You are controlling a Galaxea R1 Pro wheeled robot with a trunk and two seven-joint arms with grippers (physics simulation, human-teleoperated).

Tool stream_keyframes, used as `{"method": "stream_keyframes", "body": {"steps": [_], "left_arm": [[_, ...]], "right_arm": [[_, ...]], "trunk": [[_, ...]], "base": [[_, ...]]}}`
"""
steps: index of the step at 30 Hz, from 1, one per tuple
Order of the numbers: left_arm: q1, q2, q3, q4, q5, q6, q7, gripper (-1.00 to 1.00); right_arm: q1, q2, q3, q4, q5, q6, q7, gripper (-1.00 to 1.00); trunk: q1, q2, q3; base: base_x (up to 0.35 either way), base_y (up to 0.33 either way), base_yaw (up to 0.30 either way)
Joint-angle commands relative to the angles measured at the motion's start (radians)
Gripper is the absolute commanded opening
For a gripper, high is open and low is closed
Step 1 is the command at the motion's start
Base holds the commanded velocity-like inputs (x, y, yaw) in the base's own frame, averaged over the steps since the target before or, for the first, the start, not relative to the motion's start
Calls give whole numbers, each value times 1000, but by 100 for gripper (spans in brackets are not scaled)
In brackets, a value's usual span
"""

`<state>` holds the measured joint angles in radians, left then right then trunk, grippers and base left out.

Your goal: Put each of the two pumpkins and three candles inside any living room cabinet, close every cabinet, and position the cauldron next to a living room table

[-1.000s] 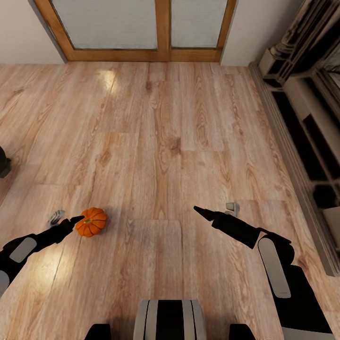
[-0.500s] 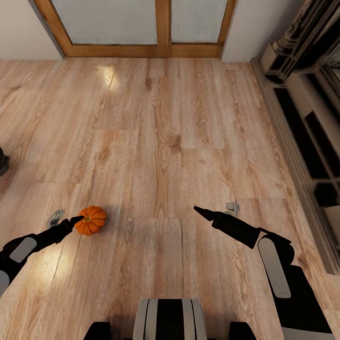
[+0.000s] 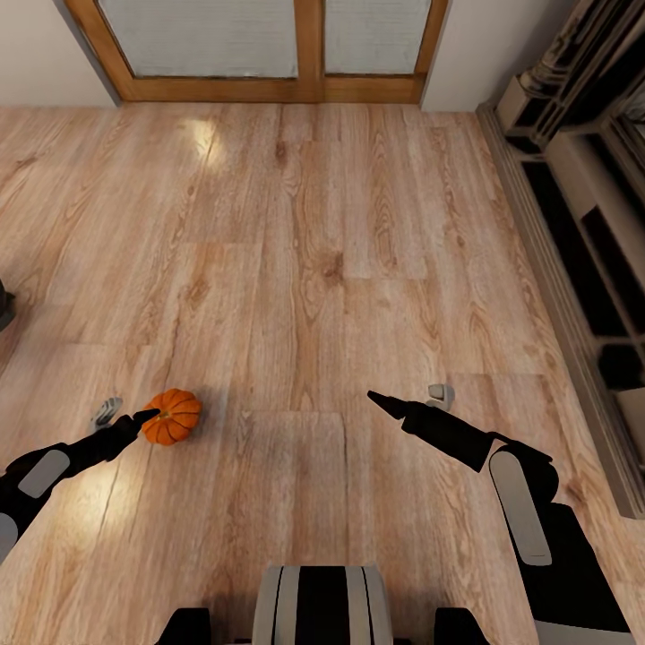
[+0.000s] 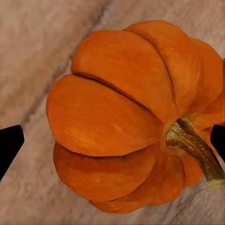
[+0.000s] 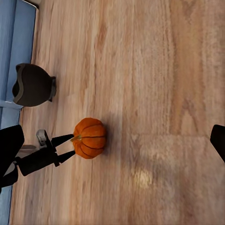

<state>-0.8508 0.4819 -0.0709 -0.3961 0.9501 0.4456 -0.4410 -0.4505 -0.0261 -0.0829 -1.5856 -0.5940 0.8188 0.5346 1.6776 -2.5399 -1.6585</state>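
No writing, brand or label can be read on anything in view.

In the head view a small, squat, ribbed orange pumpkin [image 3: 172,417] is seen sitting on the light wood plank floor [image 3: 305,251], with the left gripper [image 3: 146,416] pointed at it and its tips right at the pumpkin's side. A small grey-beige stubby part of the robot's own arm is seen just beyond the right gripper [image 3: 374,398]. Whether the right gripper's fingers are spread or closed cannot be told from the head view.

The left wrist view gives the pumpkin [image 4: 136,117] close up, stem tilted to one side, with the two black fingertips [image 4: 9,143] set wide apart on either side of it and not touching; nothing is held.

The right wrist view adds a round-bellied matte black cauldron [image 5: 32,84] on the floor, well apart from the pumpkin [image 5: 90,138]. The left gripper [image 5: 69,146] is shown there with both fingers spread around the stem end. The right gripper's own black fingertips [image 5: 10,143] are seen at opposite picture edges, spread wide and empty.
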Motion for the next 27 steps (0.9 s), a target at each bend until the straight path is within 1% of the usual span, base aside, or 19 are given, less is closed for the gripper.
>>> {"method": "stream_keyframes", "body": {"steps": [1, 4, 5, 8, 14, 20, 27], "left_arm": [[-1, 1, -7, 0, 10, 2, -1, 100], [-1, 1, -7, 0, 10, 2, -2, 100], [-1, 1, -7, 0, 10, 3, -3, 100], [-1, 1, -7, 0, 10, 4, -3, 100], [-1, 1, -7, -2, 10, 4, -6, 100], [-1, 1, -7, -1, 9, 4, -45, 100], [-1, 1, -7, -1, 9, 4, -54, 100]], "right_arm": [[-1, 0, -1, 0, -1, 6, 12, 100], [-1, 0, -1, 0, 0, 7, 40, 100], [-1, 0, -1, 0, 1, 8, 51, 100], [-1, 0, -2, 0, 1, 8, 59, 100], [-1, 0, -2, 0, 2, 8, 63, 100], [-1, 0, -2, 0, 2, 8, 64, 100], [-1, 0, -2, 0, 2, 8, 64, 100]], "trunk": [[0, 0, -4], [2, -1, -16], [2, -1, -16], [2, -1, -16], [2, -1, -16], [2, -1, -16], [2, -1, -16]], "base": [[0, 0, 0], [0, 0, 0], [0, 0, 0], [0, 0, 0], [0, 0, 0], [0, 0, 0], [0, 0, 0]]}}
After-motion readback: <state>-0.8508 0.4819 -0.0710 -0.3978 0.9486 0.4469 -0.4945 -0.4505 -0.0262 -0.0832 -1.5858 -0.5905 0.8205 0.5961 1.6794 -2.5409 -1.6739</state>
